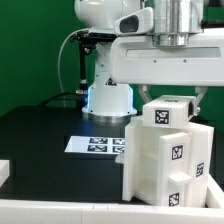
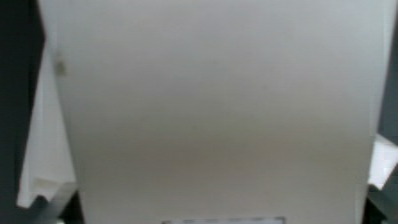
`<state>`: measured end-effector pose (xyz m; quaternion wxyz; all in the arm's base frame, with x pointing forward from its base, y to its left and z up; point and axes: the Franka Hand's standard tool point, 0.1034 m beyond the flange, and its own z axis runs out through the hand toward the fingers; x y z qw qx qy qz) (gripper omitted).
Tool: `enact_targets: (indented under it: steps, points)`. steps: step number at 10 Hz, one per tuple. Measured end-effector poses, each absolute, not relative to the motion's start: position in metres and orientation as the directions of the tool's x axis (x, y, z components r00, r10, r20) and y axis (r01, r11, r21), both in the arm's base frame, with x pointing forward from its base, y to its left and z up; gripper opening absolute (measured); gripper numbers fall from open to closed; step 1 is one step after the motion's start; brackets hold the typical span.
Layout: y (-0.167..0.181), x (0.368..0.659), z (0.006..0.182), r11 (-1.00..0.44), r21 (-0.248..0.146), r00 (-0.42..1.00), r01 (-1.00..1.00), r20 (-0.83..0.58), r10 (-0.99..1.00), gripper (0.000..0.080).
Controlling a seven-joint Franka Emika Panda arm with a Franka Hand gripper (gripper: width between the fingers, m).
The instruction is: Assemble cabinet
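Observation:
The cabinet point(image 1: 165, 165) is a tall white box with square tags, standing at the exterior view's right on the black table. A smaller white block point(image 1: 171, 113) with a tag sits on top of it. My gripper point(image 1: 175, 100) comes straight down over that block, with one finger point(image 1: 148, 98) on each side, closed against it. In the wrist view the blurred white top of that block fills almost the whole picture. My fingertips show at its bottom left and right corners.
The marker board point(image 1: 95, 145) lies flat on the black table point(image 1: 40, 135), left of the cabinet in the exterior view. The arm's white base point(image 1: 108, 100) stands behind it. A white rim point(image 1: 60, 205) runs along the table's near edge.

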<state>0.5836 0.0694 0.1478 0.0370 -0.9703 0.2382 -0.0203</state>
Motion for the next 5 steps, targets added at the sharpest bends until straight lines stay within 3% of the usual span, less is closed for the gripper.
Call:
enact_targets:
  steps: [1, 3, 5]
  points:
    - [0.0695, 0.5837, 0.1478, -0.866, -0.083, 0.868, -0.493, 0.019, -0.496, 0.0538]
    - [0.0732, 0.5850, 0.1471, -0.622, -0.135, 0.631, -0.771, -0.030, -0.775, 0.0538]
    - [0.0771, 0.5872, 0.1475, -0.489, -0.141, 0.498, -0.861, -0.041, -0.866, 0.0538]
